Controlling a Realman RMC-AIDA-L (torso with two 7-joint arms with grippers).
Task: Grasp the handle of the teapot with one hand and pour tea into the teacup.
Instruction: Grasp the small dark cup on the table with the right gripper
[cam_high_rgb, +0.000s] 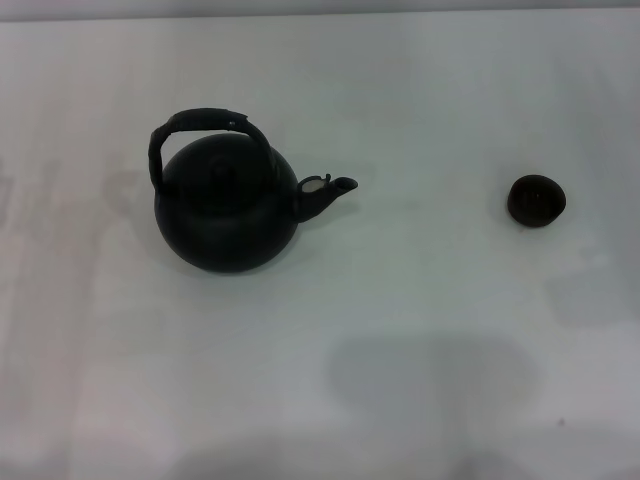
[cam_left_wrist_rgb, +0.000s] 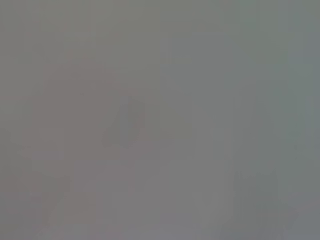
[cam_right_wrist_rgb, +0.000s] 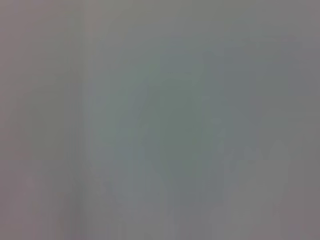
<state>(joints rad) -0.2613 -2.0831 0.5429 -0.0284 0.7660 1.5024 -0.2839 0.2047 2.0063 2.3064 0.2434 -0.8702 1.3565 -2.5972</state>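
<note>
The black teapot (cam_high_rgb: 225, 215) stands upright on the white table (cam_high_rgb: 420, 120), left of centre in the head view. Its short spout (cam_high_rgb: 325, 192) points right. Its arched handle (cam_high_rgb: 205, 125) stands up over the lid. The small black teacup (cam_high_rgb: 536, 200) sits on the table at the right, well apart from the teapot. Neither gripper shows in the head view. Both wrist views show only a plain grey surface, with no fingers and no objects.
The white table fills the head view. Soft shadows lie on it near the front edge (cam_high_rgb: 430, 390). Bare table lies between teapot and teacup.
</note>
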